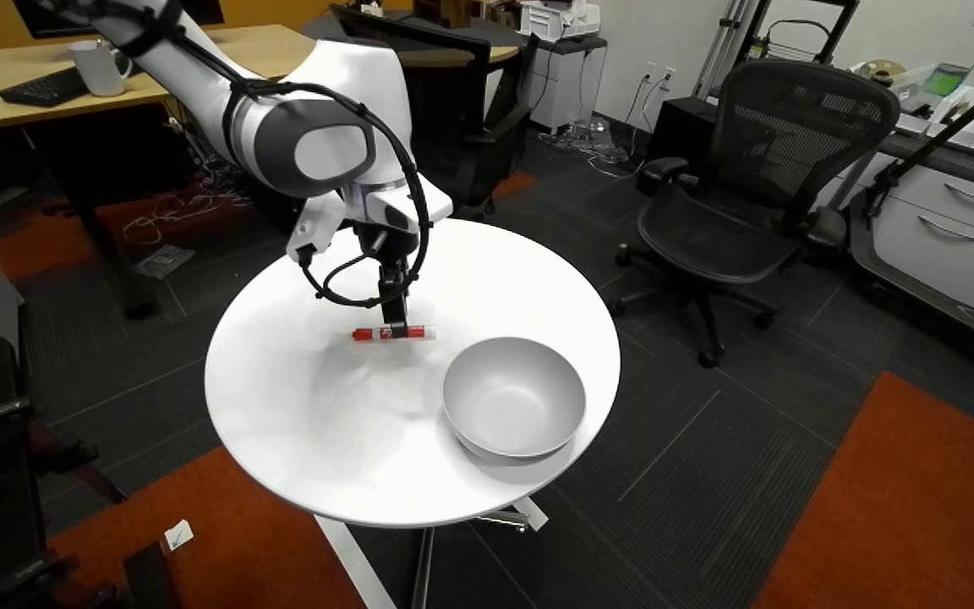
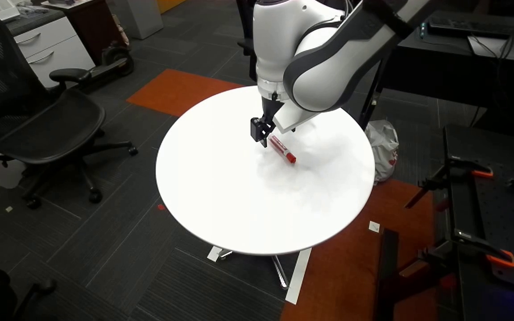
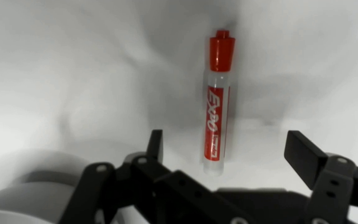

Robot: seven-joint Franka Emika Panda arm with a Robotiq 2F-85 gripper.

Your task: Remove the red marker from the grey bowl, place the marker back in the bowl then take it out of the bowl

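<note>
In an exterior view, one red marker (image 1: 383,333) lies on one white tabletop (image 1: 284,406), left of and farther than one grey bowl (image 1: 514,408). One hand (image 3: 225,145) is spread wide; the wrist view shows the marker between its two fingers (image 3: 305,158), touching neither.

Light's bright and diffuse: my table (image 2: 203,169) goes nearly clipped white in both exterior views, with faint grey shadow smudges by the red marker (image 3: 216,118). Floor (image 1: 707,507) well out from the marker is dim. In my wrist view, soft overlapping shadows lie either side of the marker; probably several overhead sources, can't confirm from here. Its large print is crisp, small print mushy, little glint on the cap (image 3: 221,56). My gripper (image 3: 223,144), flanking the marker, is near-black and soft-edged. Grey bowl (image 1: 514,406) near the marker: pale highlight in its base, in an exterior view.
</note>
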